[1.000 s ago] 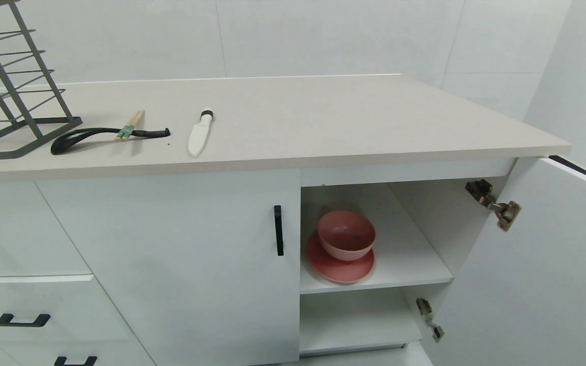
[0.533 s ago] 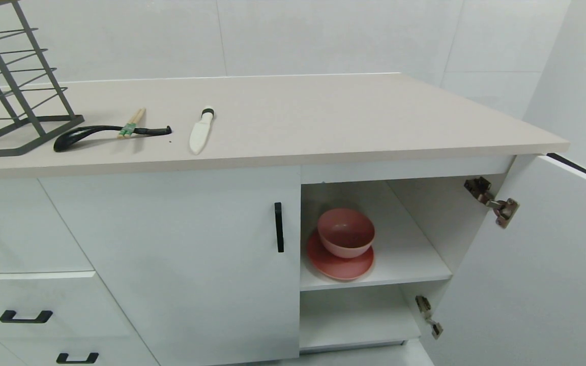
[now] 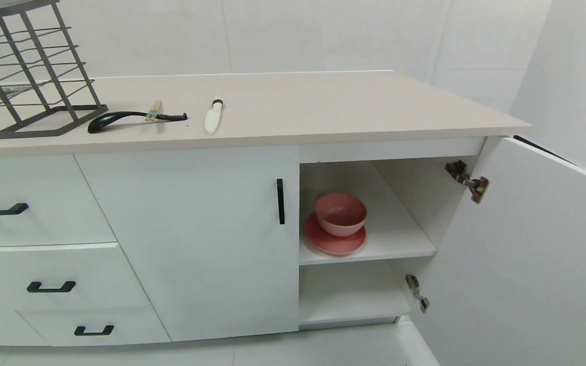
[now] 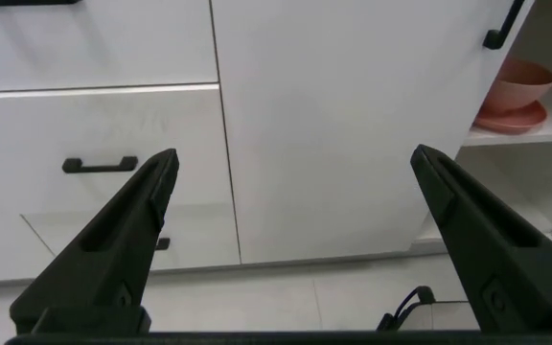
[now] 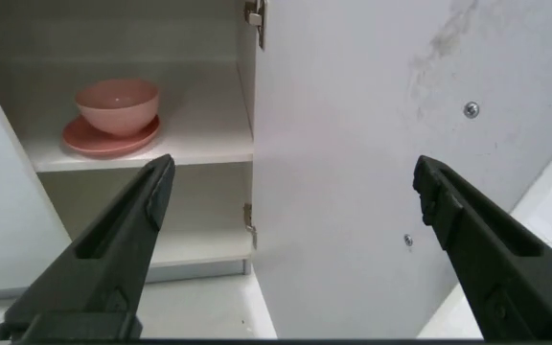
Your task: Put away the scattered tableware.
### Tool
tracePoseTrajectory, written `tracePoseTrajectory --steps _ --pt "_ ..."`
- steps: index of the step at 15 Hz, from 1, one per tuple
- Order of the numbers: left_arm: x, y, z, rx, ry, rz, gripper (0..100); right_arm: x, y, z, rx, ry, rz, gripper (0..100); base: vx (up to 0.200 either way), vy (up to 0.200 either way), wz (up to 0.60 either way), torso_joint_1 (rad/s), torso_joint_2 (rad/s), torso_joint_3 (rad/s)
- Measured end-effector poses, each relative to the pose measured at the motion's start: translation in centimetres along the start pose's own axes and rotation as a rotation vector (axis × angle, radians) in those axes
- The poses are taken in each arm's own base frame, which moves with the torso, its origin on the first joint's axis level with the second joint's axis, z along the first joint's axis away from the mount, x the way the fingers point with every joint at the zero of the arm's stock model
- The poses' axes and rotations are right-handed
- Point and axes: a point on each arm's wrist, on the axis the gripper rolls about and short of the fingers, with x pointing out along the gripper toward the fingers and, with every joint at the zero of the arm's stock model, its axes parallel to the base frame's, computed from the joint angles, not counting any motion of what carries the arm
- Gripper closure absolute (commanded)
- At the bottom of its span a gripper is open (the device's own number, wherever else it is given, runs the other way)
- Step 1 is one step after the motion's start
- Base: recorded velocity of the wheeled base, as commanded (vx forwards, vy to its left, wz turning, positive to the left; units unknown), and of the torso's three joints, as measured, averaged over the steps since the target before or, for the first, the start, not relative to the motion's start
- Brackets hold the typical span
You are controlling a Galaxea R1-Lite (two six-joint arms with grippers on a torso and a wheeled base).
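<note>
**Desk:** Where's the tableware from your hands?

**Me:** Well above both of them. My left hand point(image 4: 293, 158) has its fingers wide apart and holds nothing, low before the drawer fronts point(image 4: 103, 125). My right hand point(image 5: 292, 163) is likewise spread and empty, and faces the shelf point(image 5: 204, 125) where a pink bowl point(image 5: 117, 103) sits on its plate point(image 5: 103, 140). The black ladle point(image 3: 120, 118), chopsticks point(image 3: 153, 111) and white knife point(image 3: 213, 117) lie on the worktop point(image 3: 349, 107), up and over on the left hand's side.

**Desk:** How will they handle?

**Me:** Light and stiff, I'd judge. The ladle looks like glossy plastic, and its curved handle arches off the surface, so I'd pinch it there. The chopsticks are thin wood and rest across that handle, I think, though they're small in view. They're likely to roll. The knife is smooth, so I'd take it mid-body, across its width, gently
</note>
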Motion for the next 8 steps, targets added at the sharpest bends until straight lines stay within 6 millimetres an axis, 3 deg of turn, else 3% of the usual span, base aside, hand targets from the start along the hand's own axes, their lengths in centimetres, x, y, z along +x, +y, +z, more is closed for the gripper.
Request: tracePoseTrajectory --steps 8 --pt "0.0 0.0 0.0 -0.001 0.0 -0.002 0 0.01 0.0 0.0 -0.002 0.0 0.0 0 -0.2 0.0 0.0 0.002 0.0 0.003"
